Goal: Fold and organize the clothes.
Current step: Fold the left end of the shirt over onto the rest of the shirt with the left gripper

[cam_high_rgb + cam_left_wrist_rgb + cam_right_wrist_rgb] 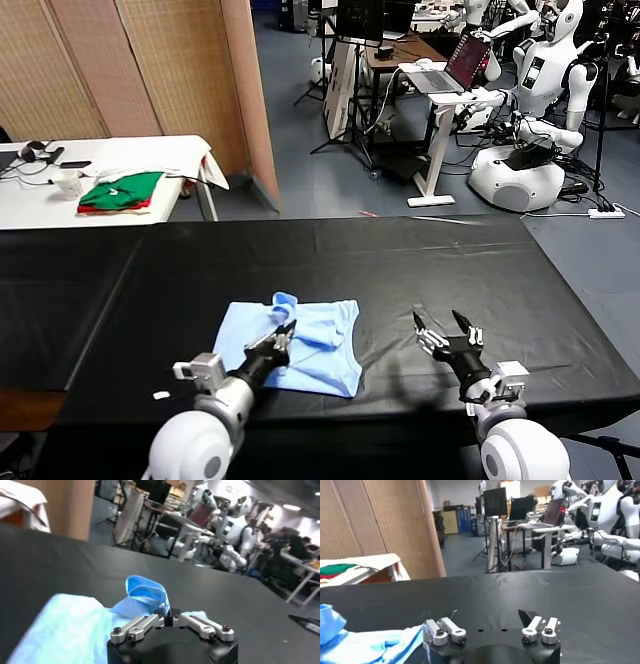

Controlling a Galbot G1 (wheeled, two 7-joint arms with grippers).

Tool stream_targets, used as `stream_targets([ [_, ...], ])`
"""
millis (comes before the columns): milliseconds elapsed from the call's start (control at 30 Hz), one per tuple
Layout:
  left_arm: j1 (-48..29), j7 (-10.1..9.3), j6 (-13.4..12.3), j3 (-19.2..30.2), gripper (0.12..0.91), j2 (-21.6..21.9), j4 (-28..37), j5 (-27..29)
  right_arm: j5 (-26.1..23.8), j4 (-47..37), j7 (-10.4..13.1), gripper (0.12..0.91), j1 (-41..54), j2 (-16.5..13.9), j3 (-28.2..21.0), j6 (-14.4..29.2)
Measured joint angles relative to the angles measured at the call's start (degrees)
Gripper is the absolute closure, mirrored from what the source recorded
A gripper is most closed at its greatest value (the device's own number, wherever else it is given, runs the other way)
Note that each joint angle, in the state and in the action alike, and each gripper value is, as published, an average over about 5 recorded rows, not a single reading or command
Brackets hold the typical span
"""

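Head view, pale blue T-shirt (pixel 300 345) partly folded on black table (pixel 400 260), left gripper (pixel 283 334) pinching a raised fold, right gripper (pixel 447 330) spread wide over bare cloth, left wrist view, fingers (pixel 145 625) clamped on lifted blue fabric (pixel 147 592), right wrist view, jaws wide, holding nothing, shirt (pixel 365 642) beside them.

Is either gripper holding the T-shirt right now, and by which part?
The left gripper is shut on a raised fold of the T-shirt, near its far edge. The right gripper is open, holding nothing.

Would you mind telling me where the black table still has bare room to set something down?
Bare: the black table behind the T-shirt, and between it and the open right gripper. Crowded: the front left, where the left gripper pinches the shirt.
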Motion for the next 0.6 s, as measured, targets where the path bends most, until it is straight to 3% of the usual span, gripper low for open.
stream_targets([
  [600,-3.27,0.24,-0.88,4.5,0.84,-4.5,4.42,2.46,-0.81,-0.34,-0.03,0.118,-0.02,0.76,-0.42,0.0],
])
